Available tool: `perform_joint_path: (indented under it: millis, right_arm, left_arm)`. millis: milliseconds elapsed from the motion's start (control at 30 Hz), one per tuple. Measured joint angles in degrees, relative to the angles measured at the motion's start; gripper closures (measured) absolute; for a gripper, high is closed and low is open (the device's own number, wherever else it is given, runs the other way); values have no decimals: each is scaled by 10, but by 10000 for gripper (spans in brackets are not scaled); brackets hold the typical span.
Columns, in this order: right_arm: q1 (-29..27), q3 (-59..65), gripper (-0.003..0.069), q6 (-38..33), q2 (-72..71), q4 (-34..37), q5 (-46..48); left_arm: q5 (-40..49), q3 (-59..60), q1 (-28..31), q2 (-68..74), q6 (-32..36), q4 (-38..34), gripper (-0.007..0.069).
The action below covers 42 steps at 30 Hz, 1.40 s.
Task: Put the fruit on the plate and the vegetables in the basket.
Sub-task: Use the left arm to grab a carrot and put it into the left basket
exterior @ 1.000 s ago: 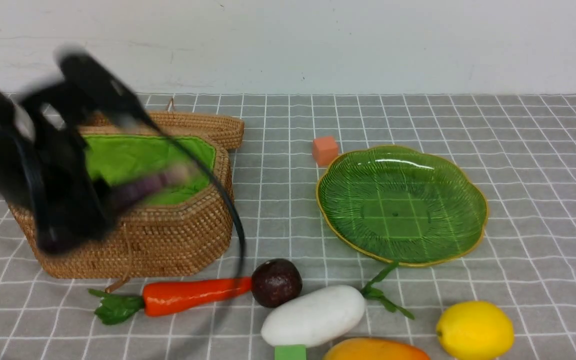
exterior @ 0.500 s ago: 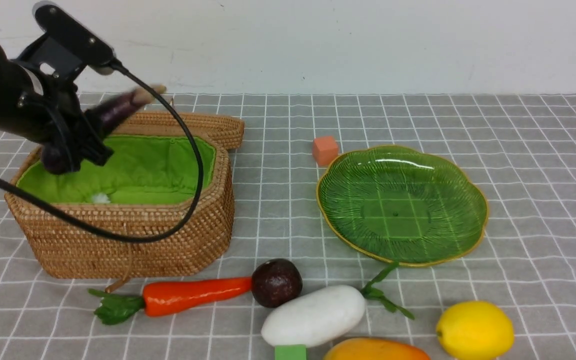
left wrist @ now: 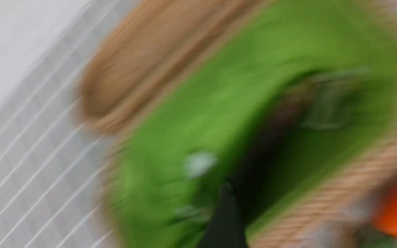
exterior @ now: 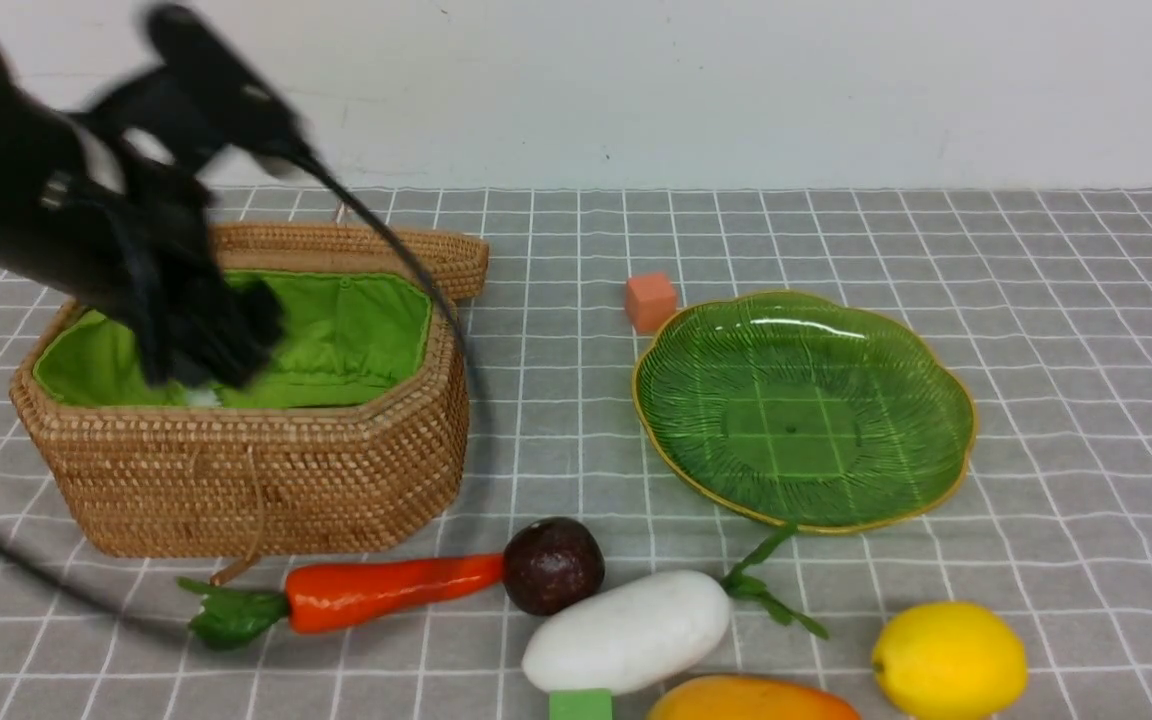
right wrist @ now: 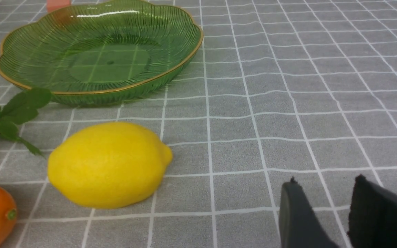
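Front view: the left gripper (exterior: pixel 204 352) is a motion-blurred mass low over the open basket (exterior: pixel 266 480), with the lid (exterior: pixel 416 250) propped behind. Its jaw state is unreadable here. The plate (exterior: pixel 638 395) is bare. On the cloth nearest the robot lie the carrot (exterior: pixel 386 590), touching the maroon ball (exterior: pixel 553 565), then the radish (exterior: pixel 626 630), lemon (exterior: pixel 948 660) and mango (exterior: pixel 746 702). None of them is sorted yet. The orange cube (exterior: pixel 650 300) and green cube (exterior: pixel 580 705) are distractors.

Left wrist view: heavy blur. The two fingertips stand wide apart with wicker rim showing between them, so the jaws look spread with nothing clamped. A dark shape (left wrist: pixel 274 137) lies on the green lining (left wrist: pixel 191 113); I can't tell what it is. The gripper is probably down here to drop or release something.

Right wrist view: the right gripper (right wrist: pixel 326 179), missing from the front view, is parked low over the cloth, part-open and empty. It sits near the lemon and looks staged for fruit. The plate is just beyond.
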Motion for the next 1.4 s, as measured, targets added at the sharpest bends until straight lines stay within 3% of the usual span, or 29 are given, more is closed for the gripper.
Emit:
perform_joint_path:
  millis: [33, 167, 333, 700, 1033, 1133, 1300, 1333, 1367, 1400]
  right_arm:
    - [0, 0, 418, 0, 0, 0, 0]
    - [0, 0, 418, 0, 0, 0, 0]
    - [0, 0, 418, 0, 0, 0, 0]
    - [0, 0, 418, 0, 0, 0, 0]
    - [0, 0, 418, 0, 0, 0, 0]
    - [0, 0, 418, 0, 0, 0, 0]
    - [0, 0, 418, 0, 0, 0, 0]
    - [0, 0, 418, 0, 0, 0, 0]
    - [0, 0, 418, 0, 0, 0, 0]
    - [0, 0, 418, 0, 0, 0, 0]
  left_arm:
    - [29, 6, -34, 1, 5, -11, 76]
    - [77, 47, -69, 19, 30, -13, 116]
    - [76, 72, -69, 57, 68, -8, 127]
    - [-14, 74, -69, 177, 80, 17, 127]
    - [-58, 73, -69, 220, 44, 60, 147]
    - [-49, 73, -69, 220, 45, 52, 221]
    - [-25, 66, -69, 218, 61, 25, 512]
    - [-24, 66, -69, 218, 61, 25, 512]
    - [-16, 65, -69, 215, 71, 14, 610]
    - [-15, 65, -69, 216, 73, 11, 617]
